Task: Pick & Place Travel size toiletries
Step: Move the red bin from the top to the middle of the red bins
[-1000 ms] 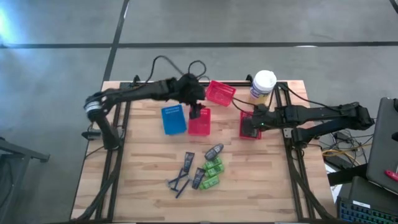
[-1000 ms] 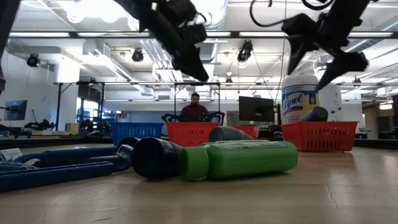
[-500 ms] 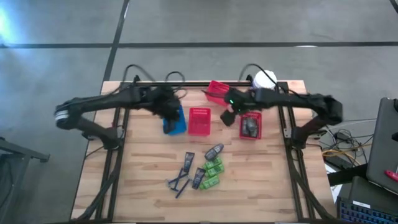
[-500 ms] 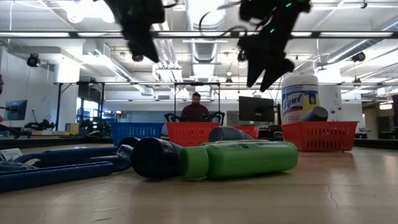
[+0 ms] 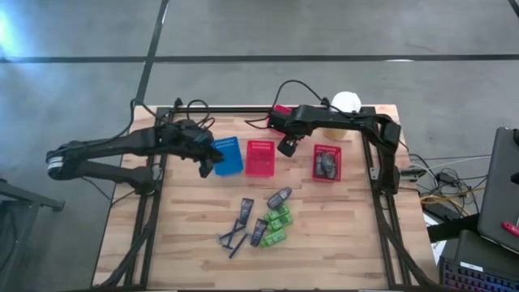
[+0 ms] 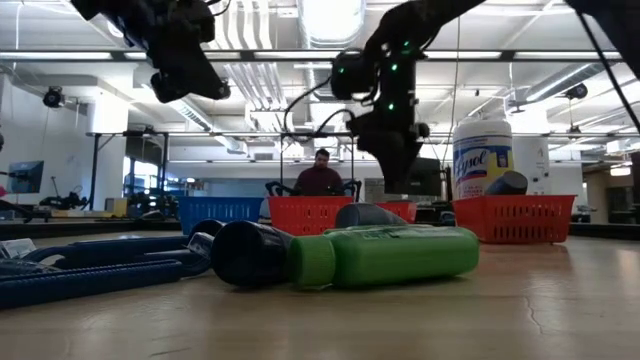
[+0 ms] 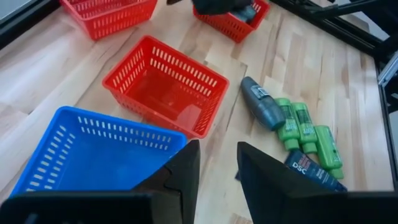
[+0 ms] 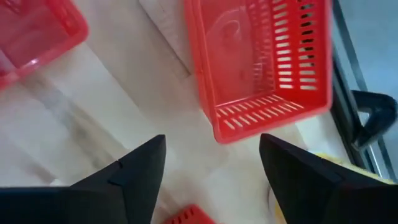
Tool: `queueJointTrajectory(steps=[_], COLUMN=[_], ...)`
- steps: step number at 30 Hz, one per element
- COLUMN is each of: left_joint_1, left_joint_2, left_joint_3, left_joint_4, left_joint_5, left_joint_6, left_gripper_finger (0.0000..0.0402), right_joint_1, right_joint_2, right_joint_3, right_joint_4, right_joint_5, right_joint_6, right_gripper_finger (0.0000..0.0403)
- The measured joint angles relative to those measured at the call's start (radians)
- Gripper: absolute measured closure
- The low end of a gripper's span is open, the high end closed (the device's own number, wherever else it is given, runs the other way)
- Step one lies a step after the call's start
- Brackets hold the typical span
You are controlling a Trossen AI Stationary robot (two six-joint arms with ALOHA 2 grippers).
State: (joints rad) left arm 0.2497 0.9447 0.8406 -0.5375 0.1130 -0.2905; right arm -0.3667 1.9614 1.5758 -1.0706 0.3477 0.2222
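The toiletries lie in a loose cluster on the near half of the table: green bottles [image 5: 277,220], dark grey tubes [image 5: 280,197] and thin blue sticks [image 5: 231,241]. More dark tubes lie inside the right-hand red basket [image 5: 316,174]. My left gripper [image 5: 207,165] hovers open and empty at the left near corner of the blue basket [image 5: 228,156]. My right gripper [image 5: 285,148] hangs open and empty above the bare wood between the middle red basket [image 5: 259,158] and the right-hand one. The left wrist view shows the tube [image 7: 263,109] and green bottles [image 7: 303,132] ahead.
A third red basket [image 5: 280,114] stands at the far edge, partly under my right arm. The yellow canister with a white lid [image 5: 345,105] stands at the far right corner. Bare wood lies left of the blue basket and around the toiletry cluster. A person sits in the room beyond the table [image 6: 320,172].
My left gripper has swung from above the middle red basket toward the table's left, across the blue basket to its left near corner. My right gripper has drawn away from the right-hand red basket toward the left and far side. The dark tubes stay in that basket.
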Motion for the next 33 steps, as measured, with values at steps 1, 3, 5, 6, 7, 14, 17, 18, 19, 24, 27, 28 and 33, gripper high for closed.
queueJointTrajectory(steps=[1,3,5,6,7,14,17,18,19,24,27,28,33], left_joint_1=[0.0,0.0,0.0,0.0,0.0,0.0,0.0,0.0,0.0,0.0,0.0,0.0,0.0], left_joint_2=[0.0,0.0,0.0,0.0,0.0,0.001,0.001,0.001,0.001,0.001,0.001,0.001,0.001], left_joint_3=[0.0,0.004,0.005,0.005,0.005,0.005,0.005,0.005,0.005,0.005,0.005,0.005,0.005], left_joint_4=[-0.002,0.001,0.0,-0.001,-0.001,-0.002,-0.002,-0.002,-0.002,-0.002,-0.002,-0.002,-0.002], left_joint_5=[0.0,0.0,-0.001,-0.001,-0.001,-0.001,-0.002,-0.002,-0.002,-0.002,-0.002,-0.002,-0.002], left_joint_6=[0.0,0.0,0.0,0.0,0.0,-0.001,-0.001,-0.001,-0.001,-0.001,0.002,0.004,0.015], left_gripper_finger=[0.0289,0.0289,0.0289,0.0289,0.0289,0.0289,0.0289,0.0289,0.0289,0.0289,0.0289,0.0289,0.0289], right_joint_1=[-0.006,-0.016,-0.03,-0.037,-0.047,-0.115,-0.137,-0.138,-0.137,-0.128,-0.123,-0.123,-0.124], right_joint_2=[0.013,0.03,0.042,0.049,0.053,0.051,0.052,0.052,0.053,0.051,0.051,0.051,0.089], right_joint_3=[0.007,0.022,0.037,0.042,0.043,0.028,0.028,0.027,0.027,0.026,0.025,0.025,0.025], right_joint_4=[0.001,0.001,0.005,0.005,0.006,0.011,0.018,0.026,0.033,0.055,0.054,0.055,0.063], right_joint_5=[-0.003,-0.008,-0.024,-0.043,-0.058,-0.114,-0.171,-0.166,-0.161,-0.171,-0.209,-0.22,-0.225], right_joint_6=[-0.007,-0.024,-0.057,-0.072,-0.081,-0.085,-0.088,-0.088,-0.089,-0.117,-0.122,-0.123,-0.133], right_gripper_finger=[0.0154,0.0159,0.0164,0.0167,0.017,0.0206,0.023,0.0237,0.0243,0.0253,0.0244,0.0239,0.0217])
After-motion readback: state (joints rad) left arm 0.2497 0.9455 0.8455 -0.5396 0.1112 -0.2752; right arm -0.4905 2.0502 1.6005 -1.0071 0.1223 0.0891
